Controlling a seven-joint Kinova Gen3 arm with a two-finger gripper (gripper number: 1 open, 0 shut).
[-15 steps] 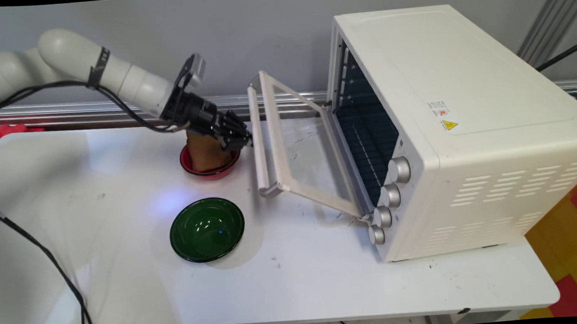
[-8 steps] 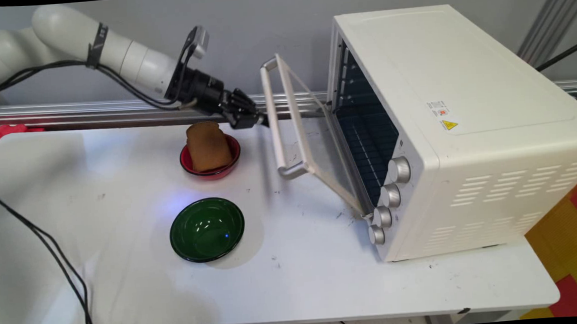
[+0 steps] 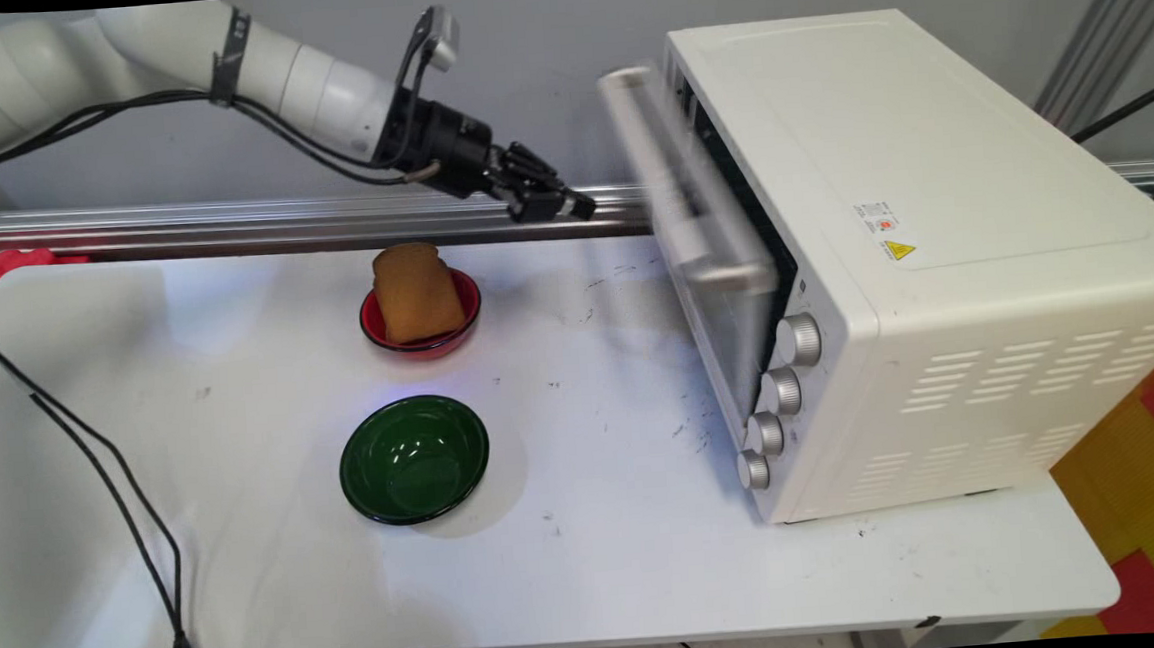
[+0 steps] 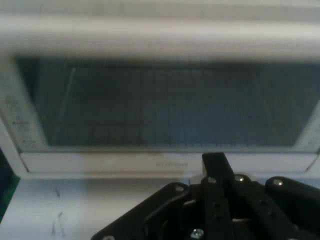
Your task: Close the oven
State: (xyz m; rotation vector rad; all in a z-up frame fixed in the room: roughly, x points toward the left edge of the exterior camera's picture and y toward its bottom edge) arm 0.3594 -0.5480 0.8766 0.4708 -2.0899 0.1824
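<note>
Hovering empty beside oven door [image 3: 706, 226].

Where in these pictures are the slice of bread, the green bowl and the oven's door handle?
slice of bread [image 3: 418, 294], main view, its brown face.
green bowl [image 3: 414, 459], main view, its inside bottom.
oven's door handle [image 3: 673, 180], main view, middle of the bar.

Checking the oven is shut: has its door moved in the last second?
Yes. The door has swung up from hanging open toward the oven body, almost shut, and is blurred; the pincer is apart from it.
</note>
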